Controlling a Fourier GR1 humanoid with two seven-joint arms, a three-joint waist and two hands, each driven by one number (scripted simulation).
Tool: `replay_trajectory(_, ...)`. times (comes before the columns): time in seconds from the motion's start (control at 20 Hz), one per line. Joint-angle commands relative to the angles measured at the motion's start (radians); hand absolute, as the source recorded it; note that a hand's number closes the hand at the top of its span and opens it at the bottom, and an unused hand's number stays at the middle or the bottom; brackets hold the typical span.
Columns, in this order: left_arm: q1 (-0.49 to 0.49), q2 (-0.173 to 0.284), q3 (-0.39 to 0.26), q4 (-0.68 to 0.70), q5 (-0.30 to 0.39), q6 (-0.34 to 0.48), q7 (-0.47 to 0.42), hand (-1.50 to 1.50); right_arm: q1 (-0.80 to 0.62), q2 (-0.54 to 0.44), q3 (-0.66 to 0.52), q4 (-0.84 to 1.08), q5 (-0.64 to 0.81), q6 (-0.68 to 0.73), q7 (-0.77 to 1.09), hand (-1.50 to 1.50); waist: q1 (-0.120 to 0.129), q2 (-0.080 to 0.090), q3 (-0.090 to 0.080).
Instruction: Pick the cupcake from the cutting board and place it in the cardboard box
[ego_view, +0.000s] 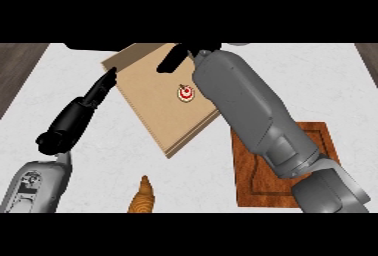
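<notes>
- Head view: the counter (310, 80) is a pale marbled top, with darker wood floor showing past its left and right edges.
- The cardboard box (159, 107) lies flat on the counter near the middle, a tan rectangle turned at an angle. Its long axis runs from the far left down toward the near right, and one corner points at the onlooker.
- The cupcake (185, 93) sits inside the box, seen from straight above as a small round shape with a white and red top. It stands upright, so it has no long axis to speak of from here, and it lies toward the box's right side, just beside the right forearm.
- The cutting board (255, 187) is reddish brown wood with a groove running round inside its rim. It lies to the near right of the box, well apart from the cupcake, and the right forearm covers much of it.
- The right hand (173, 59) shows at the far edge of the box, black fingers pointing down and to the left. They look loose and hold nothing.
- The left hand (96, 95) stretches along the box's left edge, its fingers straight and together, pointing toward the far side. It grasps nothing.
- A croissant (143, 197) lies on the counter at the near edge, between the two forearms, its narrow tip pointing away.
</notes>
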Motion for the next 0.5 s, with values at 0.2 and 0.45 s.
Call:
replay_trajectory(0.2, -0.021, -0.022, -0.014, 0.018, -0.009, 0.006, 0.000, 0.00, 0.091, 0.000, -0.268, -0.099, -0.253, -0.306, -0.195, -1.50, -0.011, 0.002, -0.002)
replay_trajectory(0.45, 0.046, -0.021, -0.014, -0.041, -0.011, 0.009, 0.021, 0.00, 0.160, -0.030, -0.359, -0.048, -0.306, -0.297, -0.412, -1.50, -0.021, -0.005, -0.002)
